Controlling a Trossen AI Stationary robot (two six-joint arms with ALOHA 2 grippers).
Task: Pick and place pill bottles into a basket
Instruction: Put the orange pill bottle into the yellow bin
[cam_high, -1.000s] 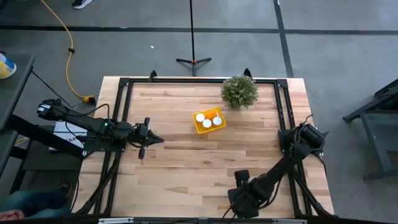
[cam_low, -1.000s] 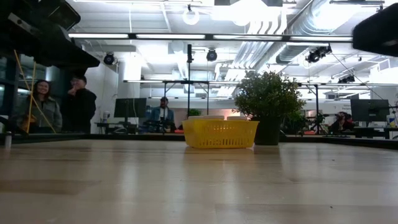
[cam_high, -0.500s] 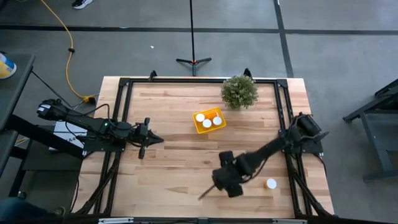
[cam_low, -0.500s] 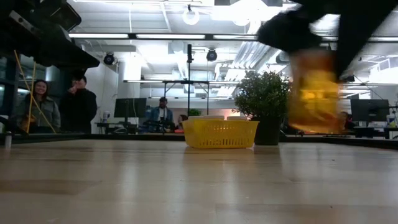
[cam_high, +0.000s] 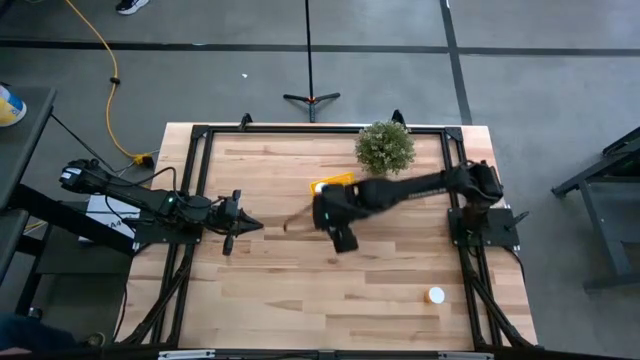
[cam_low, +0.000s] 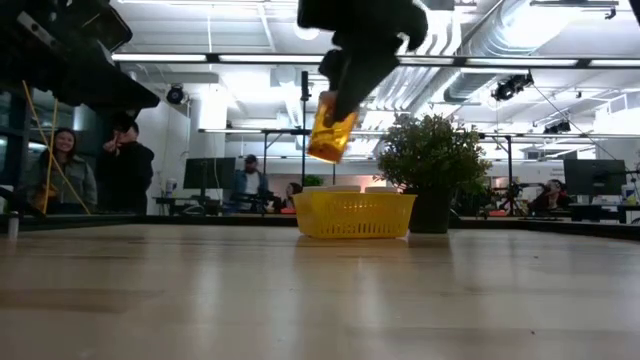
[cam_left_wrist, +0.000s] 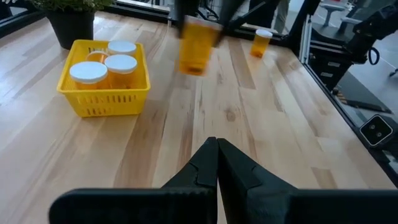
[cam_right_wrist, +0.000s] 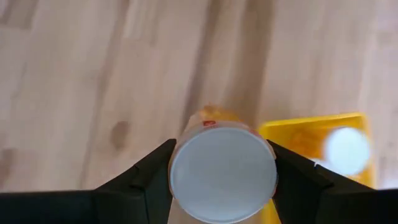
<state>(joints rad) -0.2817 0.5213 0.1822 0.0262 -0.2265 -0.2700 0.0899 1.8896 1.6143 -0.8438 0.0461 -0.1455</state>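
Observation:
My right gripper (cam_right_wrist: 222, 169) is shut on an orange pill bottle (cam_low: 329, 130) in the air, just in front of the yellow basket (cam_low: 353, 215), near the table's middle (cam_high: 325, 214). The basket (cam_left_wrist: 104, 87) stands on its flat bottom and holds three white-capped bottles (cam_left_wrist: 106, 61). My arm partly hides it in the high view (cam_high: 333, 182). One more bottle (cam_high: 436, 295) stands near the table's front right. My left gripper (cam_left_wrist: 216, 148) is shut and empty at the table's left (cam_high: 255, 224). My right gripper pinches the bottle between its two fingers (cam_right_wrist: 152, 174) at the cap end (cam_right_wrist: 222, 171), one finger on each side of the white cap. The fingers come from above. The bottle hangs below them, tilted, its bottom (cam_low: 322, 152) well clear of the table.
A bushy potted plant (cam_high: 385, 147) stands right behind the basket near the far edge. A black frame (cam_high: 200, 180) runs along the table's left, far and right sides. People (cam_low: 65, 170) stand in the room beyond the table. Bare wood lies left of the basket.
My right gripper has swung from the table's near edge toward the far edge and to the left, up to the basket, carrying the orange bottle lifted clear. The bottle at the front right, hidden under the arm before, now shows.

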